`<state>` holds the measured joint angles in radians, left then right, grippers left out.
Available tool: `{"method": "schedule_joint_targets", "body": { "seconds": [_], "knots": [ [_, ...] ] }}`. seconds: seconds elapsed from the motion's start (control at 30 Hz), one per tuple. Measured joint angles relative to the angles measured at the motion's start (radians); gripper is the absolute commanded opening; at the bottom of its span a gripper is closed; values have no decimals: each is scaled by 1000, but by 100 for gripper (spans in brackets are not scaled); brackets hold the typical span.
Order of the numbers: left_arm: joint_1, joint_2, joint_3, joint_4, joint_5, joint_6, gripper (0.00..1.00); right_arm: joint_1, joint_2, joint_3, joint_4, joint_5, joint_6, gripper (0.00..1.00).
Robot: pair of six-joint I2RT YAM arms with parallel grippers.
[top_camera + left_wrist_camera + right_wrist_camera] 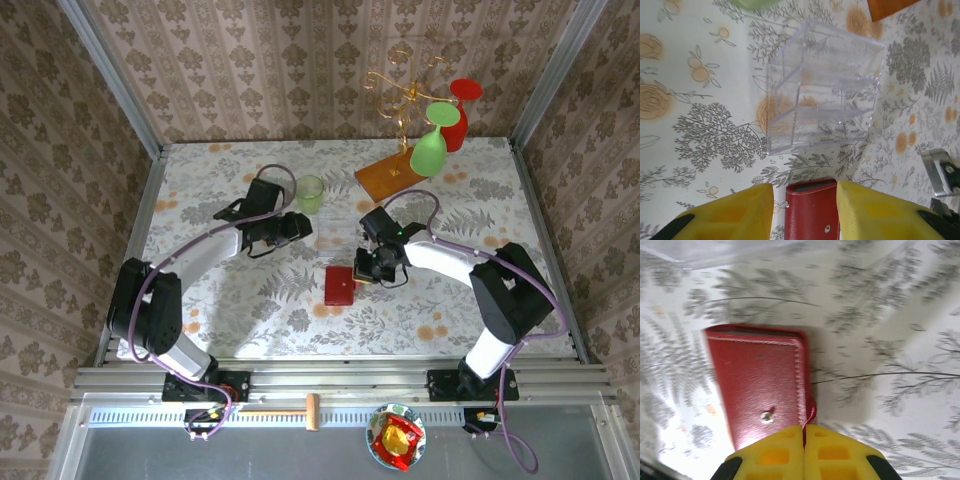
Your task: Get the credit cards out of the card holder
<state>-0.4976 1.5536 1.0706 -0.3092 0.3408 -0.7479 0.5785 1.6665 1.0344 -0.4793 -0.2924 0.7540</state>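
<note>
The red card holder [339,286] lies closed on the patterned table, its snap stud facing up. My right gripper [366,267] is at its right edge, and the right wrist view shows the jaws [804,426] shut on the little red tab beside the card holder [760,385]. My left gripper [297,228] hovers up and to the left of the holder. Its yellow fingers [735,215] stand apart with nothing held, and the card holder [812,215] shows on the table beyond the gap. The credit cards are hidden inside the closed holder.
A clear plastic box [822,87] stands on the table just beyond the holder. A pale green cup [310,193] sits behind the left gripper. At the back right an orange wooden board [392,173] carries a gold stand with a green glass [432,145] and a red glass [460,110].
</note>
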Motion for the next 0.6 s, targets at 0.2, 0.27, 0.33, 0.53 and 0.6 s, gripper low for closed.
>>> {"method": "schedule_joint_targets", "body": {
  "seconds": [0.2,0.27,0.33,0.53,0.6],
  "knots": [
    [68,-72,-47,23,9,10,39,63,-5,126,-55,-3,-12,2],
    [90,-93,-70,26,12,11,39,80,-5,156,-72,-3,-14,0],
    [108,-111,-90,27,16,11,39,95,-5,182,-91,-3,-11,0],
    [129,-152,-139,27,31,19,39,132,-4,238,-126,-3,24,0],
    [133,-160,-151,27,37,22,39,140,-3,249,-130,-3,41,0]
  ]
}}
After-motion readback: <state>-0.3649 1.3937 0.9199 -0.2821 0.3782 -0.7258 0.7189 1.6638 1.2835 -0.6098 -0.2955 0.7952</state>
